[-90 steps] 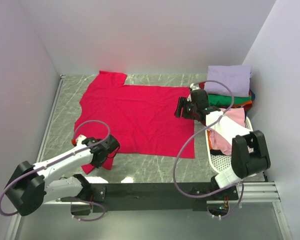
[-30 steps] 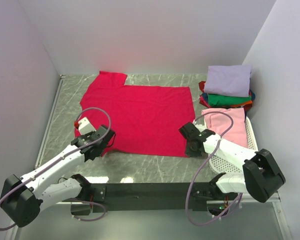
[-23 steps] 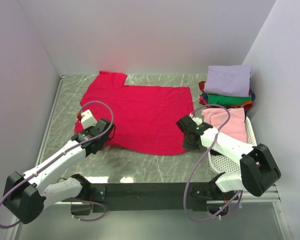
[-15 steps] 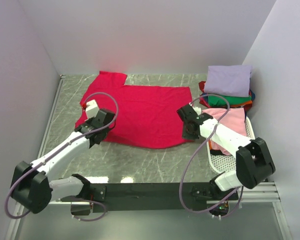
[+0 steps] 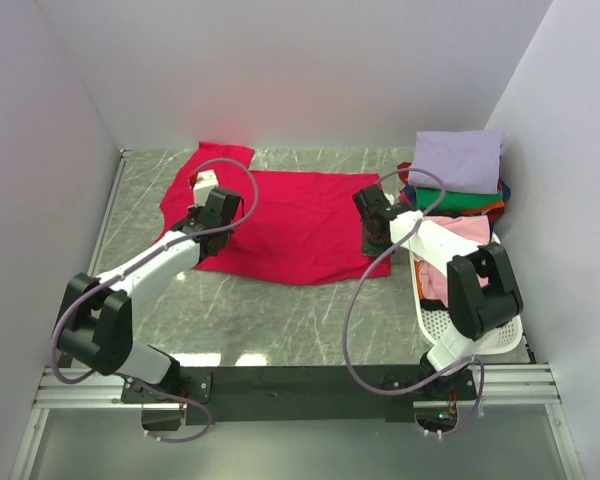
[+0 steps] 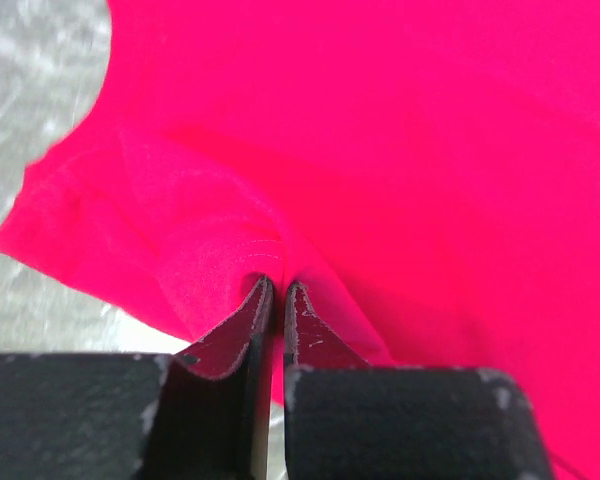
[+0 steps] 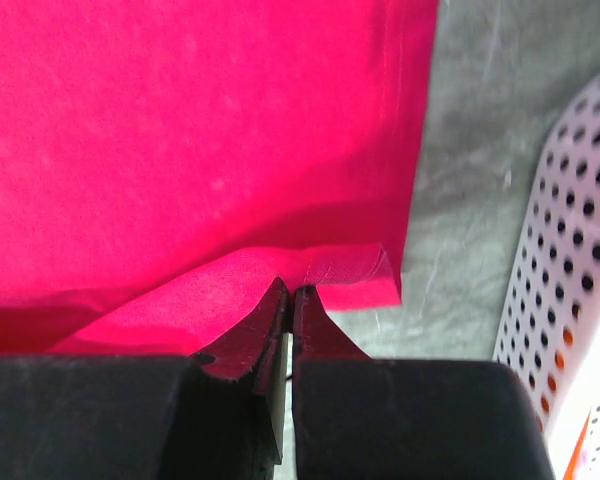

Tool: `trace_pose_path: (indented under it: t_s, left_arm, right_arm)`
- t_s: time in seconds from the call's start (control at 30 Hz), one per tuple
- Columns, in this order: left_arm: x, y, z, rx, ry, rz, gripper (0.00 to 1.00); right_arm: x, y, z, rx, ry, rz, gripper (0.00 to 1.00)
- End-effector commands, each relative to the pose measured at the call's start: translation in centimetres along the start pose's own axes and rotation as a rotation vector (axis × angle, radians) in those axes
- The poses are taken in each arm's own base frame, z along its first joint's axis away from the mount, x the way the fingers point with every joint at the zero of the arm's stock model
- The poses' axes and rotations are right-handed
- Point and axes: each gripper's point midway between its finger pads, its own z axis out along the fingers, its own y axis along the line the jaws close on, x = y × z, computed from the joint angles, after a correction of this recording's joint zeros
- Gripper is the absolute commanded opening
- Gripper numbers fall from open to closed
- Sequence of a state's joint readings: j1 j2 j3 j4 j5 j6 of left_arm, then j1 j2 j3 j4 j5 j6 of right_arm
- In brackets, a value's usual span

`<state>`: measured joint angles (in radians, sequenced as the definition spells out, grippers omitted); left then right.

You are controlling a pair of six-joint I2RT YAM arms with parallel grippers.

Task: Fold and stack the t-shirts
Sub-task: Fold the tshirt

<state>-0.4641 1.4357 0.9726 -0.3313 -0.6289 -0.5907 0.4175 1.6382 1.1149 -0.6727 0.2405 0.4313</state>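
Note:
The crimson-red t-shirt (image 5: 300, 215) lies spread across the middle of the table, its near edge lifted and doubled back over itself. My left gripper (image 5: 218, 222) is shut on the near-left hem. In the left wrist view the red cloth (image 6: 400, 120) bunches between those jaws (image 6: 275, 287). My right gripper (image 5: 372, 232) is shut on the near-right hem. In the right wrist view the red corner (image 7: 350, 268) sits pinched at those fingertips (image 7: 290, 293). Folded t-shirts are stacked at the back right, with lavender (image 5: 458, 160) on top and green (image 5: 450, 198) under it.
The white perforated basket (image 5: 480, 335) stands at the right edge, holding a loose pink t-shirt (image 5: 462, 235). Its wall (image 7: 570, 220) is just to the right of my right gripper. Grey marble tabletop (image 5: 280, 320) shows in front of the red shirt. White walls enclose the table.
Both grippers have moved away from the near edge towards the back, carrying the red shirt's near hem with them. The shirt now covers less of the table front to back.

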Motion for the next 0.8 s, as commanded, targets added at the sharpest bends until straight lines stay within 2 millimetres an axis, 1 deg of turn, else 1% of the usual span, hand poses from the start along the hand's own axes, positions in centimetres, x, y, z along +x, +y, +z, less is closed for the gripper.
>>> trace_pose_path:
  t_s: [0.0,0.03,0.07,0.1,0.17,0.2,0.23,0.3,0.33,0.37,0.53,0.57,0.6,0.63,0.7,0.73,0.77]
  left_arm:
    - [-4.3,-1.0,0.3,-0.005,-0.110,-0.006,0.01]
    - [-4.9,-1.2,0.4,-0.009,-0.120,-0.004,0.01]
    - [-5.1,-1.1,0.7,-0.021,-0.124,-0.002,0.01]
    - [-5.0,-1.2,1.1,-0.031,-0.117,0.008,0.01]
    - [-5.5,-1.4,1.5,-0.044,-0.122,0.018,0.01]
    - [-5.3,-1.2,2.0,-0.070,-0.116,0.031,0.01]
    - [-5.7,-1.3,2.1,-0.076,-0.120,0.031,0.01]
    - [-5.6,-1.0,2.6,-0.107,-0.116,0.044,0.00]
    - [-5.9,-0.9,2.6,-0.118,-0.125,0.043,0.00]
    - [-6.0,-0.8,2.8,-0.125,-0.124,0.043,0.01]
    - [-5.5,-1.1,3.9,-0.140,-0.112,0.060,0.01]
    - [-5.6,-1.0,4.0,-0.150,-0.114,0.060,0.01]
    - [-5.3,-0.9,4.3,-0.163,-0.109,0.066,0.01]
    - [-5.6,-0.7,4.4,-0.182,-0.121,0.064,0.01]
    - [-5.6,-0.4,4.7,-0.203,-0.123,0.059,0.01]
    - [-5.6,-0.3,4.9,-0.208,-0.122,0.055,0.01]
    - [-5.7,-0.2,5.0,-0.211,-0.122,0.048,0.01]
  right_arm:
    - [-2.8,0.6,-0.1,-0.030,-0.053,-0.020,0.00]
    - [-3.2,0.7,-0.1,-0.031,-0.056,-0.018,0.00]
    - [-3.3,0.6,0.1,-0.028,-0.053,-0.017,0.00]
    - [-3.4,0.5,0.2,-0.031,-0.052,-0.015,0.00]
    - [-3.9,0.3,0.3,-0.029,-0.055,-0.012,0.00]
    - [-4.1,0.2,0.4,-0.029,-0.057,-0.008,0.00]
    - [-4.5,0.0,0.3,-0.029,-0.065,-0.002,0.00]
    - [-4.9,0.0,0.4,-0.029,-0.069,-0.002,0.00]
    - [-5.3,-0.2,0.4,-0.028,-0.075,0.005,0.00]
    - [-5.2,-0.3,0.6,-0.023,-0.067,0.001,0.00]
    - [-6.5,-0.4,1.0,-0.016,-0.073,0.001,0.00]
    - [-6.5,-0.5,1.5,-0.010,-0.062,0.000,0.00]
    - [-6.6,-0.6,1.7,-0.004,-0.059,-0.002,0.00]
    - [-7.0,-0.6,1.6,-0.003,-0.064,-0.001,0.00]
    - [-7.0,-0.7,2.1,0.007,-0.050,-0.005,0.00]
    - [-7.3,-0.7,2.1,0.005,-0.056,-0.002,0.00]
    - [-7.2,-0.7,2.4,0.010,-0.045,-0.007,0.00]
